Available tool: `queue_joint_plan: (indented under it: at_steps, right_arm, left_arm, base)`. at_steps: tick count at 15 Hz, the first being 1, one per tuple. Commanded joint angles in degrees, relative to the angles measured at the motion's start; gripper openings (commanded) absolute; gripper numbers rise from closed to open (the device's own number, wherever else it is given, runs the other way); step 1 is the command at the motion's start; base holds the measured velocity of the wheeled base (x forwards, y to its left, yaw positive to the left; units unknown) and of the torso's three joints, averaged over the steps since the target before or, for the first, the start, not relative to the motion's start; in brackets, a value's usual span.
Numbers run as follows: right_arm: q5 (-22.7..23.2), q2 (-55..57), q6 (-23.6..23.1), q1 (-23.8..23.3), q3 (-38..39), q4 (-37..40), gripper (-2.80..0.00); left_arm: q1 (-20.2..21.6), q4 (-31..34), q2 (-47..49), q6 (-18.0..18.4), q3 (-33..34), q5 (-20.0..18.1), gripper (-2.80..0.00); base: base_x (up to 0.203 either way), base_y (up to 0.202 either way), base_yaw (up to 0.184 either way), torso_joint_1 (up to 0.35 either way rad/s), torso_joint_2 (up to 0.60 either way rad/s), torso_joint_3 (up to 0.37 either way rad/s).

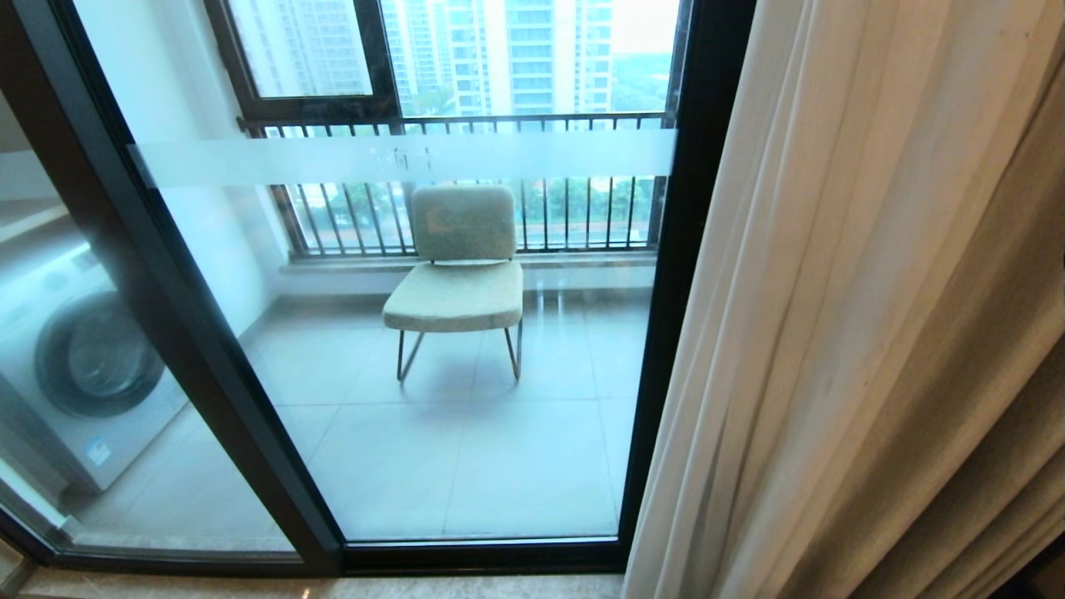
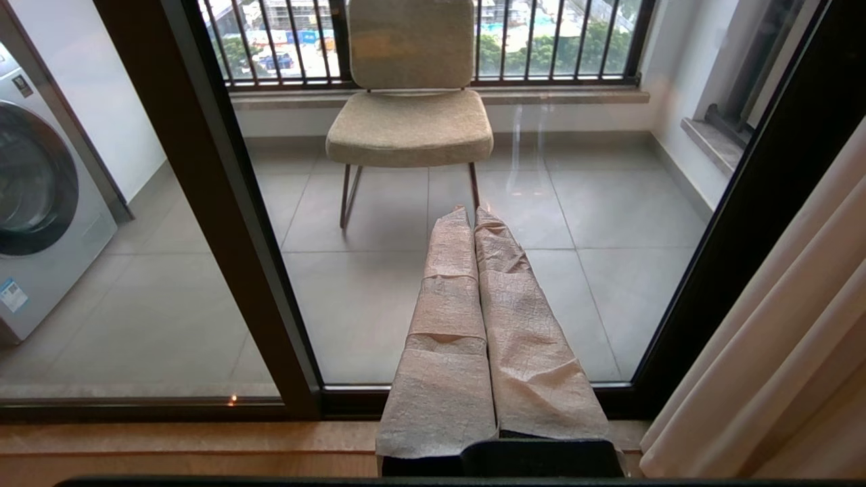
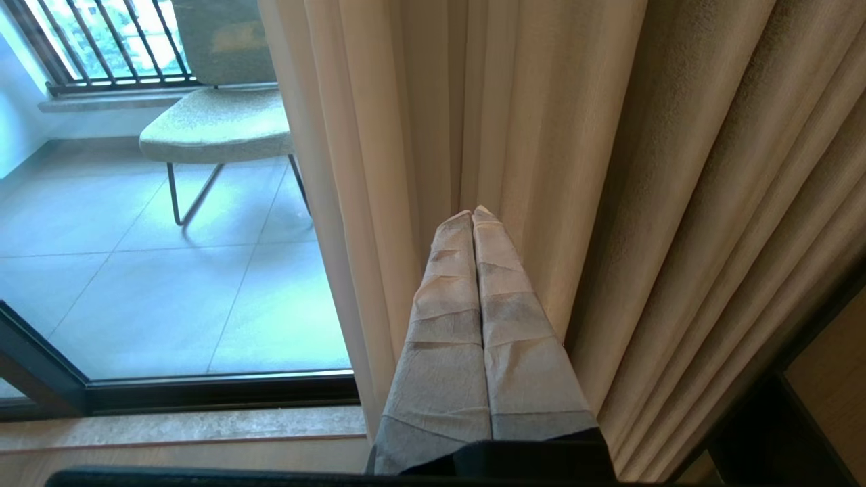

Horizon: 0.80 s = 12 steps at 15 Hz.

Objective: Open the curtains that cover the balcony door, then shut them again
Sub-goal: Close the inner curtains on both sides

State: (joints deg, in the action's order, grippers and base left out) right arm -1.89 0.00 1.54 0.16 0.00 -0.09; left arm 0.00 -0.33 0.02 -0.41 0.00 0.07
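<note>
The curtains (image 1: 865,333) hang bunched at the right side of the door (image 1: 691,249), drawn clear of most of the glass. The pale sheer lies nearest the dark frame and the thicker grey-beige drape folds behind it toward the room. The door itself is closed, its glass panels set in dark frames, with a frosted band (image 1: 399,158) running across at upper height and small characters on it.

Through the glass a padded chair (image 1: 458,274) stands on the tiled balcony floor, its back toward the railing (image 1: 466,125). A washing machine (image 1: 75,366) sits at the left end of the balcony, behind the left panel.

Neither arm shows in the head view. In the left wrist view the left gripper (image 2: 471,211) points toward the glass in front of the chair, its wrapped fingers (image 2: 446,325) pressed together with nothing between them, apart from the curtains, which hang at that view's edge. In the right wrist view the right gripper (image 3: 471,213) points into the curtain folds, its tips at or just short of the fabric where the sheer meets the drape; whether they touch cannot be told. Its wrapped fingers (image 3: 521,352) are likewise pressed together and grip no cloth.

A stone sill (image 1: 333,586) runs along the bottom of the door frame.
</note>
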Motion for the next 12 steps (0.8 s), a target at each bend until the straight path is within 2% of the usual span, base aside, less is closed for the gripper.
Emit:
queue_joint_plan:
  at_steps: [1, 12]
  right_arm:
    - [0.13, 0.00, -0.04, 0.02, 0.00, 0.00, -2.80]
    - [0.13, 0.00, 0.33, 0.02, 0.00, -0.09, -2.80]
  left_arm:
    - [0.00, -0.02, -0.02, -0.02, 0.00, 0.01, -2.80]
    - [0.00, -0.02, -0.02, -0.02, 0.00, 0.01, -2.80]
  base:
    - [0.000, 0.000, 0.000, 0.000, 0.00, 0.000]
    - [0.000, 0.000, 0.000, 0.000, 0.00, 0.000]
